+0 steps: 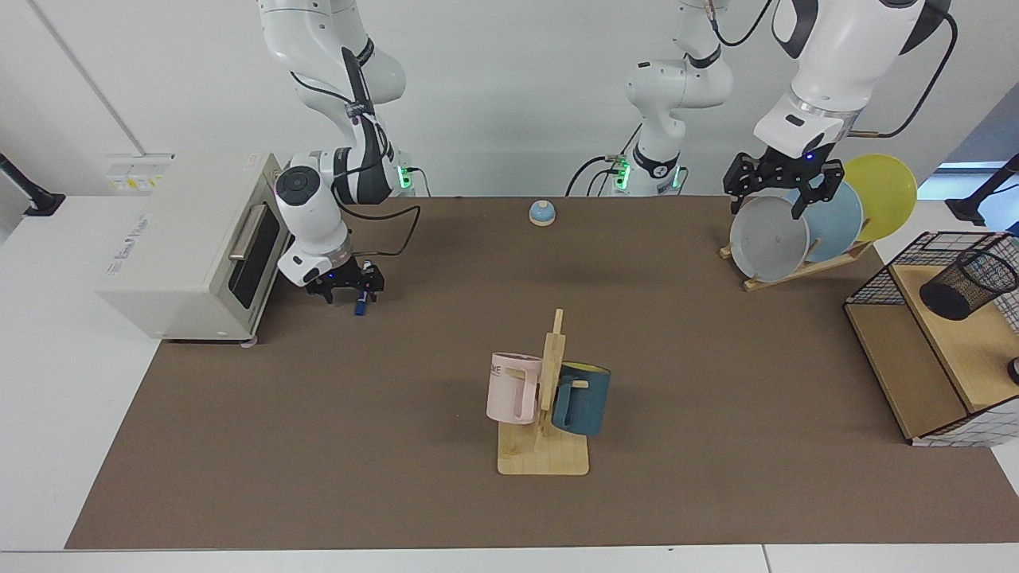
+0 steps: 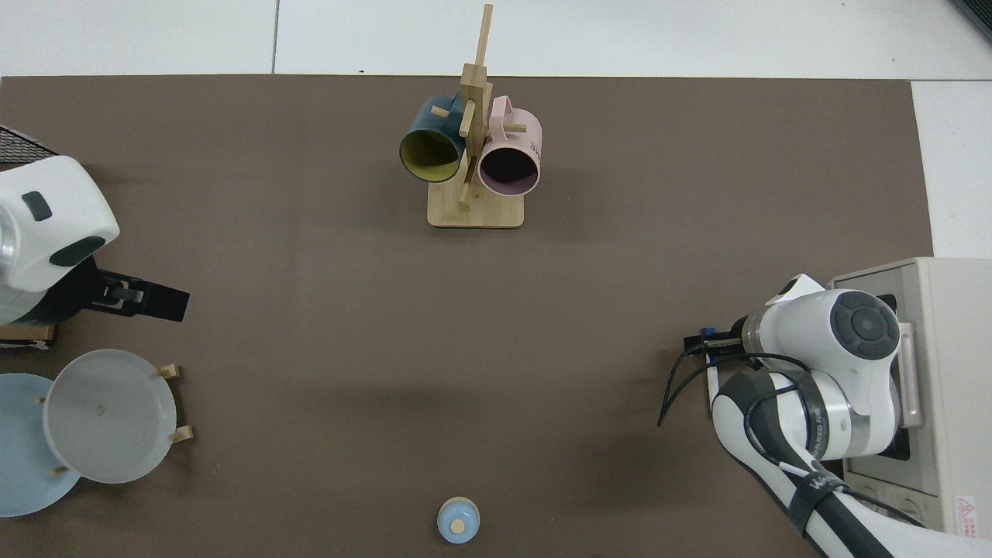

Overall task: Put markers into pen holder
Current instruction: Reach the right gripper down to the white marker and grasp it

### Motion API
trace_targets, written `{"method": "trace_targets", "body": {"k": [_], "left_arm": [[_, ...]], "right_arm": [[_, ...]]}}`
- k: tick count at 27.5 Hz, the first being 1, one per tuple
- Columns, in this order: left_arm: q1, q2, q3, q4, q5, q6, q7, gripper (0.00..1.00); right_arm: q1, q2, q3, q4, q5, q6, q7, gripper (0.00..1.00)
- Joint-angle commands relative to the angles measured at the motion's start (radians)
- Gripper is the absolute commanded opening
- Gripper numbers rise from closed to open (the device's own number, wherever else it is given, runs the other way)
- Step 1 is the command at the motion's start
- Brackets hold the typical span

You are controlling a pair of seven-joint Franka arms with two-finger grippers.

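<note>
beside the toaster oven [image 1: 191, 247], the right gripper [image 1: 347, 288] straddles the marker [image 1: 362, 301], fingers spread.

Marker [image 1: 362, 299] mostly covered by the right gripper [image 1: 347, 291], pen holder [image 1: 968, 284] unseen from above, finger spacing left undetermined.

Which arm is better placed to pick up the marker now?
The right arm, most likely. The right gripper is low on the mat, right at the marker beside the toaster oven. The left gripper waits over the plate rack, far across the table.
</note>
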Motion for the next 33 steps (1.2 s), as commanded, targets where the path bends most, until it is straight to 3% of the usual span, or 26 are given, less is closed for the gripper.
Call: {"method": "trace_targets", "body": {"k": [1, 5, 11, 13, 14, 16, 18, 19, 27, 33], "left_arm": [[-0.007, -0.042, -0.001, -0.045, -0.010, -0.019, 0.001, 1.00], [-0.010, -0.042, -0.004, -0.046, -0.010, -0.004, 0.008, 1.00], [-0.017, -0.041, -0.006, -0.048, -0.012, 0.025, 0.005, 1.00], [-0.017, -0.041, -0.006, -0.048, -0.012, 0.031, 0.001, 1.00], [-0.019, -0.039, -0.006, -0.048, -0.012, 0.033, 0.000, 1.00], [-0.023, -0.039, -0.006, -0.048, -0.012, 0.036, 0.003, 1.00], [-0.023, -0.039, -0.006, -0.049, -0.021, 0.036, 0.006, 1.00], [-0.023, -0.038, -0.006, -0.048, -0.029, 0.034, 0.008, 1.00], [-0.022, -0.042, -0.004, -0.052, -0.033, 0.019, 0.008, 1.00], [-0.014, -0.042, -0.004, -0.060, -0.033, 0.022, 0.009, 1.00]], "right_arm": [[-0.004, 0.002, 0.007, -0.020, 0.011, 0.038, 0.039, 0.98], [-0.004, 0.002, 0.007, -0.020, 0.011, 0.032, 0.042, 0.76], [0.004, -0.001, 0.007, -0.017, 0.011, 0.023, 0.051, 0.69], [0.006, -0.004, 0.007, -0.014, 0.011, 0.023, 0.057, 0.60], [0.006, -0.004, 0.007, -0.013, 0.011, 0.023, 0.060, 0.54], [0.006, -0.006, 0.007, -0.011, 0.011, 0.021, 0.054, 0.34], [0.006, -0.006, 0.007, -0.008, 0.009, 0.012, 0.057, 0.07], [0.007, -0.006, 0.008, -0.007, 0.011, 0.008, 0.059, 0.00], [0.004, -0.001, 0.008, 0.032, 0.023, -0.044, 0.065, 0.00], [0.007, -0.003, 0.008, 0.114, 0.165, -0.173, 0.088, 0.00]]}}
